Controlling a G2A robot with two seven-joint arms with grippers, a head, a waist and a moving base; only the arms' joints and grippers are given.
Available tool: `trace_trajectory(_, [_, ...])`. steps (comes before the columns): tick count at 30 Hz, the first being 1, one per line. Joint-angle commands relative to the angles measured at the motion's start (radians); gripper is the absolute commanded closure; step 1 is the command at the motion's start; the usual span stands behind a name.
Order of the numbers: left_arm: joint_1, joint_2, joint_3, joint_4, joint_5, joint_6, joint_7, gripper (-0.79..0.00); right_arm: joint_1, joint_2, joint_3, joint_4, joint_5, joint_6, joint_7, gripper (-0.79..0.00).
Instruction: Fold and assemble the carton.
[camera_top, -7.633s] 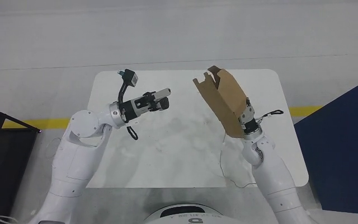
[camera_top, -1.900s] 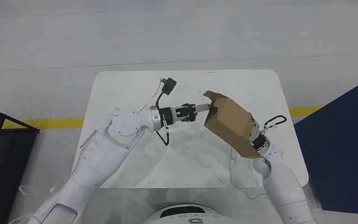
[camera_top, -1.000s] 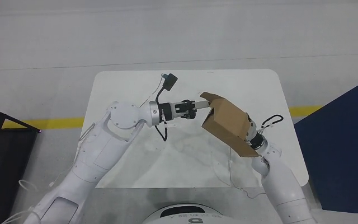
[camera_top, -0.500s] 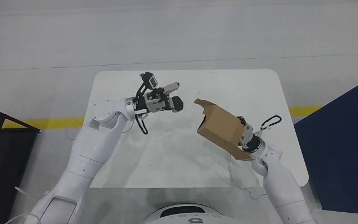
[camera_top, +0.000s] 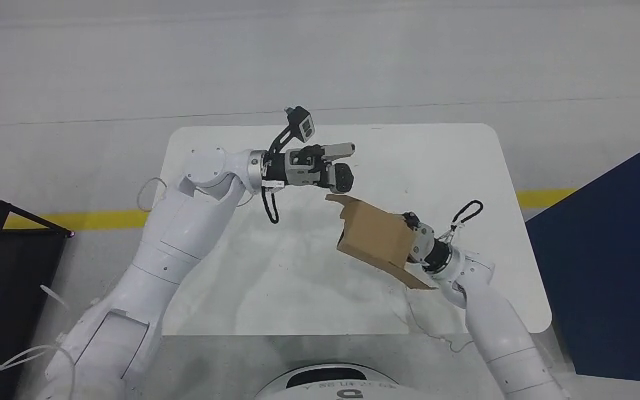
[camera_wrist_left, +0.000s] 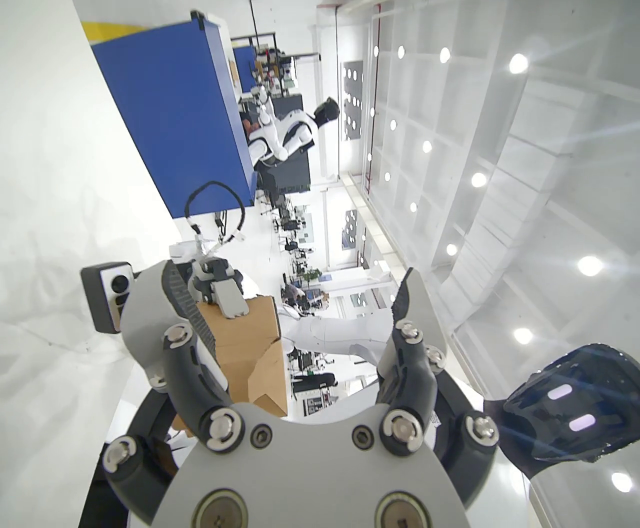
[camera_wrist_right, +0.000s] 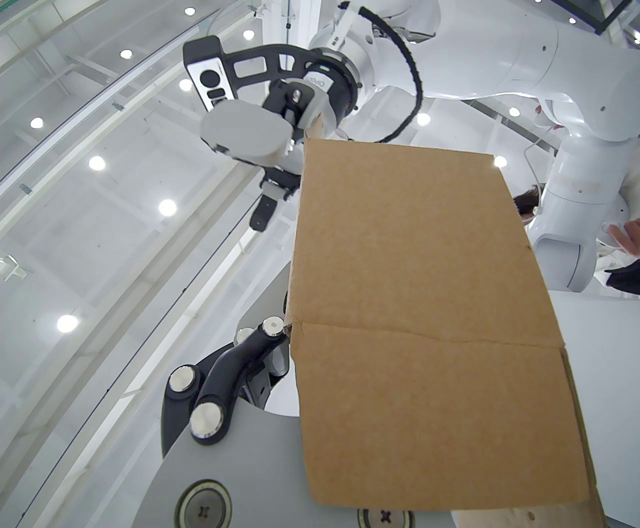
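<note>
A brown cardboard carton (camera_top: 372, 240), partly folded, hangs tilted over the middle right of the white table (camera_top: 230, 290). My right gripper (camera_top: 412, 236) is shut on its lower end. In the right wrist view the carton (camera_wrist_right: 420, 300) covers one side of that gripper, and one finger (camera_wrist_right: 250, 350) shows beside the cardboard edge. My left gripper (camera_top: 343, 165) is open and holds nothing, just beyond the carton's upper flap and apart from it. In the left wrist view its fingers (camera_wrist_left: 172, 300) stand wide, with the carton (camera_wrist_left: 250, 345) and the right gripper (camera_wrist_left: 220, 292) behind them.
A blue panel (camera_top: 595, 270) stands off the table's right side. A black frame (camera_top: 20, 250) sits by the left edge. A yellow floor line (camera_top: 90, 218) runs under the table. The near left of the tabletop is bare.
My left gripper reached the carton's flap, drew back to the left, then came right again toward it. The right arm lowered the carton and carried it toward the table's middle.
</note>
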Motion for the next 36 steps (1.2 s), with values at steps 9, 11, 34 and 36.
trace_trajectory(9, [-0.011,-0.013,0.019,0.04,-0.05,-0.028,-0.062,-0.785,0.026,-0.007,-0.007,0.054,0.104,-0.036,-0.045,0.0])
trace_trajectory(11, [-0.009,-0.013,0.014,0.039,-0.047,-0.028,-0.067,-0.785,0.029,-0.009,-0.009,0.055,0.12,-0.041,-0.053,0.0])
trace_trajectory(34, [-0.011,-0.017,-0.005,0.063,-0.044,-0.038,-0.094,-0.785,0.031,-0.014,-0.031,0.031,0.165,-0.059,-0.1,0.0])
trace_trajectory(36, [-0.007,-0.013,-0.014,0.056,-0.027,-0.041,-0.095,-0.785,0.031,-0.015,-0.031,0.033,0.167,-0.063,-0.1,0.0])
